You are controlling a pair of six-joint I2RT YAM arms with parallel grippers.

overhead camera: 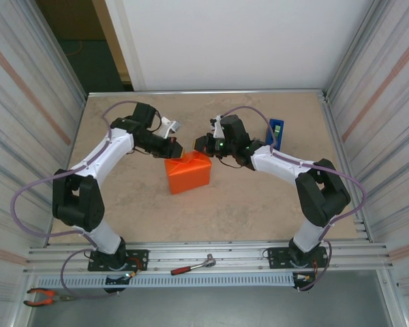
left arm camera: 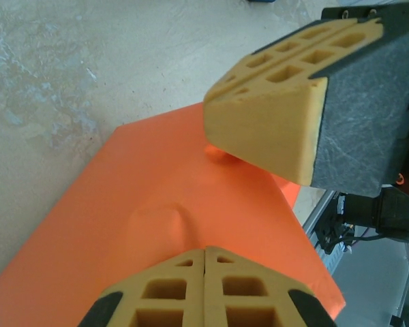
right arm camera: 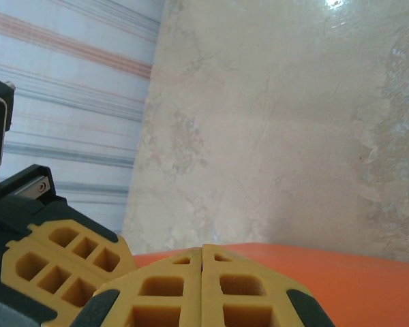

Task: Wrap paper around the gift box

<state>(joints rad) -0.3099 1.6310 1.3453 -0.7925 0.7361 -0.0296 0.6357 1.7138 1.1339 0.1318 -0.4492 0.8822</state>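
While its fingers are pressed together, the left gripper (overhead camera: 178,148) sits at the far top edge of the orange paper (overhead camera: 189,174), a boxy lump in the middle of the table (overhead camera: 259,204). The gift box is likely hidden inside. The right gripper (overhead camera: 202,144), closed too, sits at that same edge, just as near. A blue tape holder (overhead camera: 276,133) stands well off to the right, not in the way.

Plain bright orange paper (overhead camera: 189,174) on a beige, mottled tabletop (overhead camera: 245,204); blue tape dispenser (overhead camera: 275,133) at two o'clock of it, red-handled ratchet (overhead camera: 193,265) at six.
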